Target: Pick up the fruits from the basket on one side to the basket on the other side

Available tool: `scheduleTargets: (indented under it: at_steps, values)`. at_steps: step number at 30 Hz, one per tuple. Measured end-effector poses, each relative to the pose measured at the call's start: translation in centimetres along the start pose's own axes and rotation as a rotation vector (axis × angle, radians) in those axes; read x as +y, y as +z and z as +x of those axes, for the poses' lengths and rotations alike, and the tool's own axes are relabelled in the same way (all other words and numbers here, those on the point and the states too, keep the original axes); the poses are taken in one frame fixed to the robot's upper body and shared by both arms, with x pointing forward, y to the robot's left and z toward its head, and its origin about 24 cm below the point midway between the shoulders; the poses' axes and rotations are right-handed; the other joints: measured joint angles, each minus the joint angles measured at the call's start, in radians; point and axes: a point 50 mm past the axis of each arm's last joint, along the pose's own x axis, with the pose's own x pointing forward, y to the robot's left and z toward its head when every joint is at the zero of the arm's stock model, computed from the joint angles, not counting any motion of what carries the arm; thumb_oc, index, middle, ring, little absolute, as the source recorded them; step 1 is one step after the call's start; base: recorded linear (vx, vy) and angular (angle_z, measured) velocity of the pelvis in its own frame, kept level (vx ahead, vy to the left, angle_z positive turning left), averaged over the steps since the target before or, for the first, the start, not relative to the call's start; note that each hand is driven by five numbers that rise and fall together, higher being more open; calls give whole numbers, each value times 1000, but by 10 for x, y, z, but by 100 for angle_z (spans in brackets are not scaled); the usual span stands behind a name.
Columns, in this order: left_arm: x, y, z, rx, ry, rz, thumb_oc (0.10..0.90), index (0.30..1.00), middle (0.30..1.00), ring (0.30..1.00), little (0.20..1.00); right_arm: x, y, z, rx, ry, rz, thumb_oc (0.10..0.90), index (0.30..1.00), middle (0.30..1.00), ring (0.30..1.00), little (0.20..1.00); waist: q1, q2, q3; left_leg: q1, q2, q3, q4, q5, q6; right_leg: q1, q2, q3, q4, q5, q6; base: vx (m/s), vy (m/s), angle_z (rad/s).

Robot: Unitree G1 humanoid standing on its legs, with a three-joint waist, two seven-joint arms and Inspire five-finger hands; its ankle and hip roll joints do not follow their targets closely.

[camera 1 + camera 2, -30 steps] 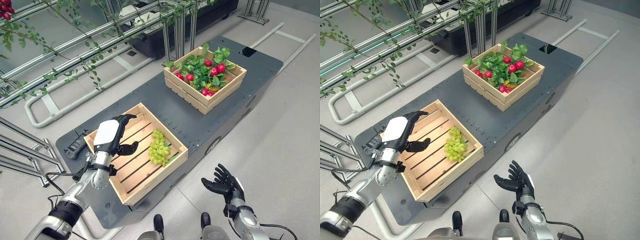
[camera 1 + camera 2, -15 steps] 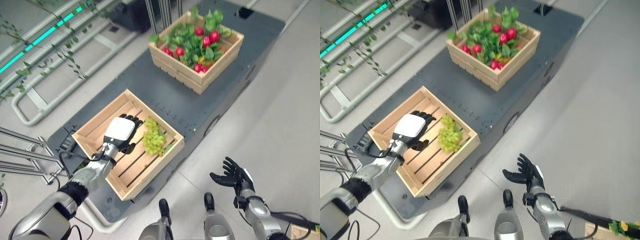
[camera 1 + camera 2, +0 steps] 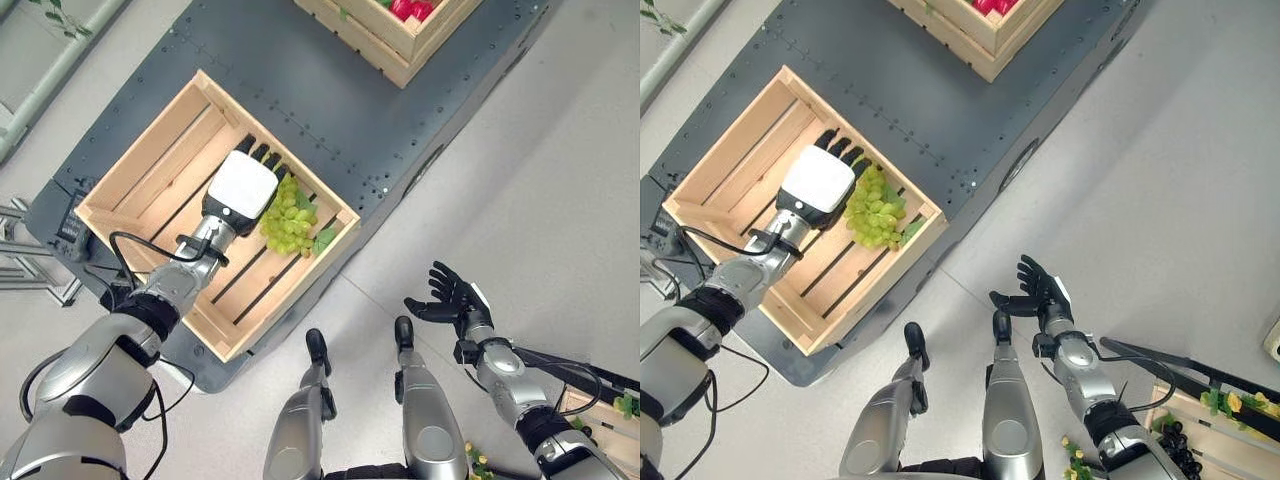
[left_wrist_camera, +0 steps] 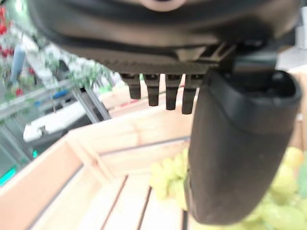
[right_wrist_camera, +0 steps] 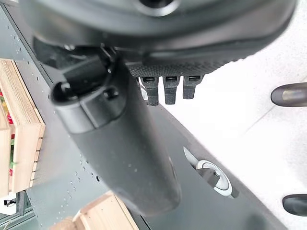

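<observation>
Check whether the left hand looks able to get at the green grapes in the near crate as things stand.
Probably yes. The left hand hovers inside the near crate, right beside the green grapes, fingers straight and open. Nothing lies between hand and bunch, and the crate is open on top.

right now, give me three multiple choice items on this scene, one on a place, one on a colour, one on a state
1. Where is the left robot hand?
A. over the near crate, beside the grapes
B. over the floor
C. in the far crate

2. What colour are the grapes?
A. purple
B. green
C. red

3. How is the right robot hand?
A. shut on grapes
B. shut on a crate's rim
C. open, holding nothing

Answers: 1 A, its fingers reach over the slats next to the bunch. 2 B, the bunch is pale green. 3 C, its fingers are spread above the floor.
</observation>
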Motion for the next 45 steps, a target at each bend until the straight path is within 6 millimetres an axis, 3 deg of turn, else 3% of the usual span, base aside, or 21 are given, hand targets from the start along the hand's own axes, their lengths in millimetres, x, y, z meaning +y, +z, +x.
scheduleTargets:
  at_steps: [6, 11, 17, 29, 37, 44, 45]
  values:
    - [-2, 1, -2, -66, -32, 69, 800, 900, 900, 900, 900, -2, 3, 1, -7, -6, 1, 800, 900, 900, 900, 900, 4, -7, 3, -108, 0, -7, 81, -2, -4, -159, -15, 9, 193, -80, -29, -23, -17, 7]
    - [-4, 0, -3, -73, -57, 78, 800, 900, 900, 900, 900, -3, 3, 1, -6, -13, 11, 800, 900, 900, 900, 900, 0, -16, 4, -151, 12, -14, 100, 5, -17, -214, -4, 7, 238, -86, -38, -23, -46, 1]
    - [7, -8, 9, -86, -44, 102, 800, 900, 900, 900, 900, -3, 8, 4, -22, -21, 42, 800, 900, 900, 900, 900, 1, -24, 4, -194, 17, -20, 116, 6, -22, -255, 1, 6, 253, -84, -48, -10, -10, 0]
    - [12, -16, 14, -105, -70, 139, 800, 900, 900, 900, 900, -2, 12, 6, -39, -19, 42, 800, 900, 900, 900, 900, -3, -41, 3, -238, 16, -19, 152, -13, -22, -286, 0, 11, 257, -83, -46, -2, 3, 0]
    - [19, -37, 29, 75, -148, 187, 800, 900, 900, 900, 900, 5, 28, 13, -94, -2, 53, 800, 900, 900, 900, 900, -14, -50, 3, -318, 18, -22, 177, -13, -21, -359, 1, 12, 270, -72, -47, -30, 2, -1]
    - [26, -45, 34, 109, -140, 209, 800, 900, 900, 900, 900, 14, 45, 13, -175, 11, 71, 800, 900, 900, 900, 900, -21, -56, 3, -350, 19, -21, 186, -19, -19, -385, 2, 14, 261, -69, -44, -7, 7, 0]
    - [27, -45, 35, 108, -133, 208, 635, 653, 653, 653, 653, 15, 46, 12, -180, 10, 73, 800, 900, 900, 900, 900, -18, -57, 3, -353, 19, -20, 186, -19, -19, -388, 3, 15, 258, -66, -45, 0, 0, 0]
